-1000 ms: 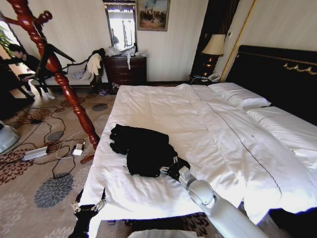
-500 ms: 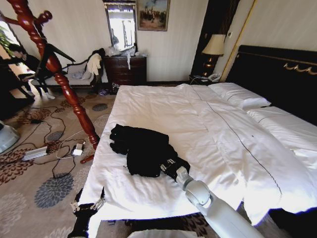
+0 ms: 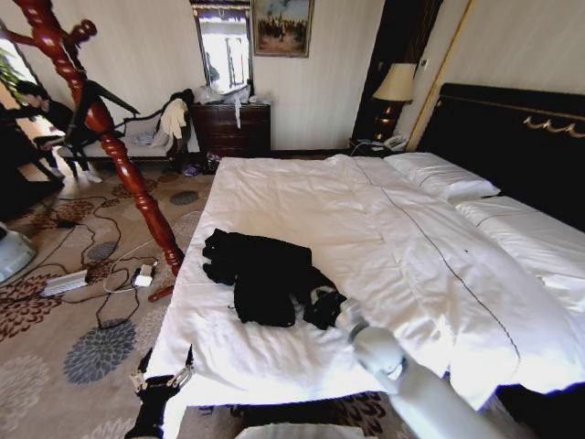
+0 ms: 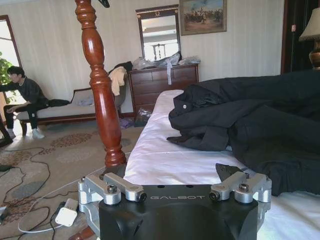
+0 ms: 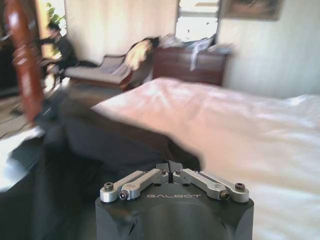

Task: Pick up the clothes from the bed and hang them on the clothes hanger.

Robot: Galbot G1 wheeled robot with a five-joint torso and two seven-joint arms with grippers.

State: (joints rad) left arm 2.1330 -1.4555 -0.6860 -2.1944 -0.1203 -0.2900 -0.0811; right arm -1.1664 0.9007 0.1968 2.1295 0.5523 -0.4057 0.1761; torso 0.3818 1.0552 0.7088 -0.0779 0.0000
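The black clothes [image 3: 260, 274] lie crumpled on the near left part of the bed [image 3: 393, 229], which has a white duvet. My right gripper [image 3: 325, 308] reaches in from the lower right and is at the garment's near right edge. In the right wrist view this gripper [image 5: 170, 171] is shut, with the dark fabric [image 5: 100, 145] at its tips. My left gripper [image 3: 161, 382] hangs low by the bed's near left corner. In the left wrist view it [image 4: 175, 186] is open, facing the clothes [image 4: 250, 125]. The red-brown clothes hanger [image 3: 101, 128] [image 4: 102, 100] stands left of the bed.
Cables and a power strip [image 3: 69, 282] lie on the patterned carpet left of the bed. A dark dresser [image 3: 233, 128] and a chaise with pale garments [image 3: 155, 133] stand at the back wall. The black headboard [image 3: 512, 137] and a lamp [image 3: 395, 87] are at the right.
My right gripper has shifted slightly right and up. The near right edge of the clothes has bunched up and moved with it. The left arm has not moved.
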